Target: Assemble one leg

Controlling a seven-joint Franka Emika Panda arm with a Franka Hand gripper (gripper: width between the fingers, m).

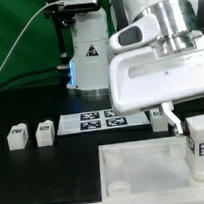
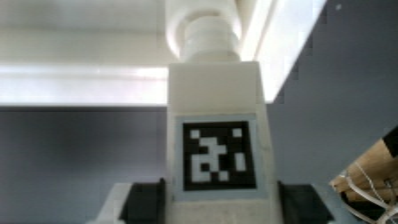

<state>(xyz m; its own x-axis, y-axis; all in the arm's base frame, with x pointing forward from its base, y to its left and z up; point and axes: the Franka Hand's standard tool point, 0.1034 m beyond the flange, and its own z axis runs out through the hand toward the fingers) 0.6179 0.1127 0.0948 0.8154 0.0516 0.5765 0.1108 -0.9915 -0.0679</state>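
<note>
My gripper (image 1: pixel 197 122) is shut on a leg (image 1: pixel 203 139), a white blocky post with a black-and-white tag on its face. I hold it upright over the right front corner of the white tray-like tabletop (image 1: pixel 146 171). In the wrist view the leg (image 2: pixel 217 110) fills the middle, its round threaded end pointing at the tabletop's rim (image 2: pixel 89 85), with a dark finger (image 2: pixel 150 203) on each side of it. Two more legs (image 1: pixel 17 137) (image 1: pixel 44 132) lie on the black table at the exterior view's left. Whether the held leg touches the tabletop I cannot tell.
The marker board (image 1: pixel 97 119) lies flat behind the tabletop. A white robot base (image 1: pixel 89 56) with a blue light stands at the back, a cable running to it. A green backdrop is behind.
</note>
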